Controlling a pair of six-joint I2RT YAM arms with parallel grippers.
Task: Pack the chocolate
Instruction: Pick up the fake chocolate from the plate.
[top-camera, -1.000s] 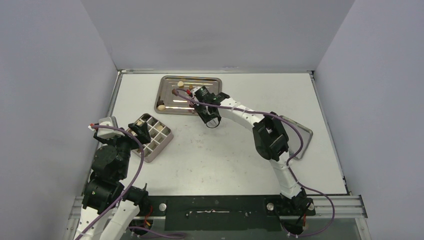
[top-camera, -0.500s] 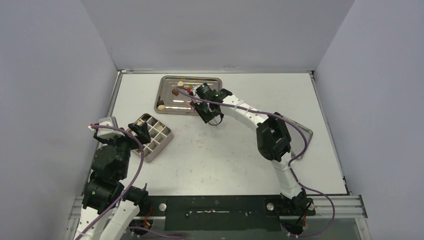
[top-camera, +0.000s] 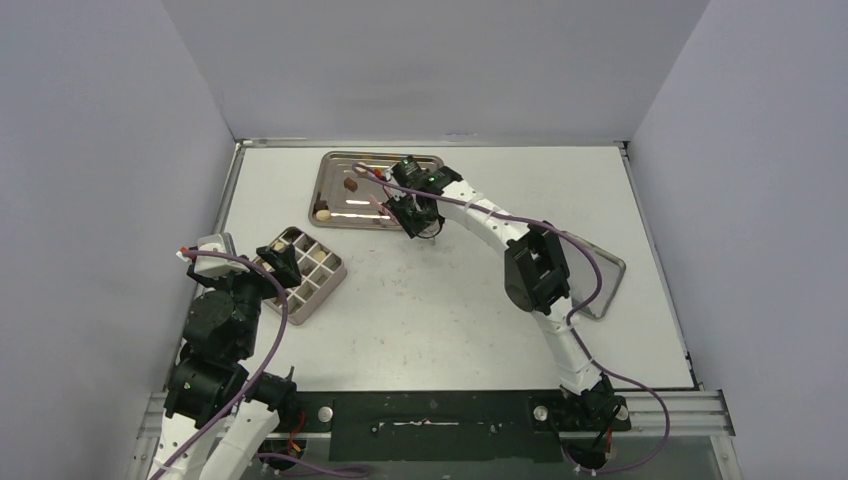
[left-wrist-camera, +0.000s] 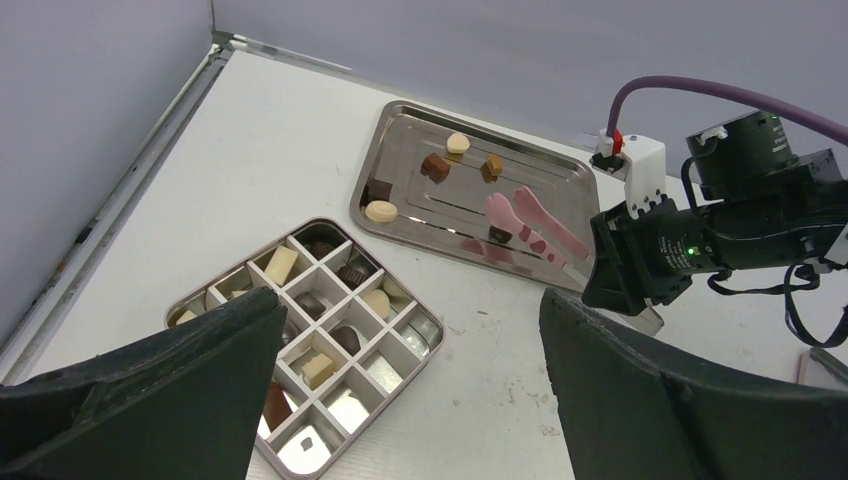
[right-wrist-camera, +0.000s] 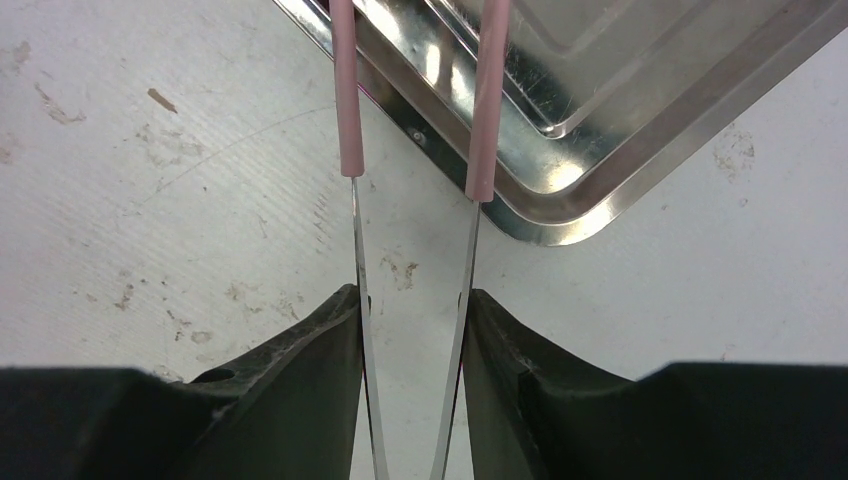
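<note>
Several chocolate chunks (left-wrist-camera: 434, 166) in cream, brown and dark lie on a steel tray (left-wrist-camera: 395, 120) at the back; the top view shows the tray (top-camera: 335, 165) with two chunks (top-camera: 322, 213) at its near left. My right gripper (right-wrist-camera: 412, 310) is shut on pink tongs (right-wrist-camera: 345, 100) by their metal arms, which stand apart. The pink tong tips (left-wrist-camera: 520, 212) rest over the tray near a dark chunk (left-wrist-camera: 500, 234). A compartment box (left-wrist-camera: 432, 340) holds several more chocolate pieces (left-wrist-camera: 281, 265). My left gripper (left-wrist-camera: 410, 300) hangs open above the box, holding nothing.
A second flat metal tray (top-camera: 605, 285) lies on the right of the table, partly under the right arm. The right gripper (top-camera: 408, 198) sits at the steel tray's near right corner (right-wrist-camera: 560, 195). Grey walls close in the table on three sides.
The right gripper has moved back and left toward the steel tray, carrying the tongs, and the tong arms have spread slightly. The left arm has not moved.
</note>
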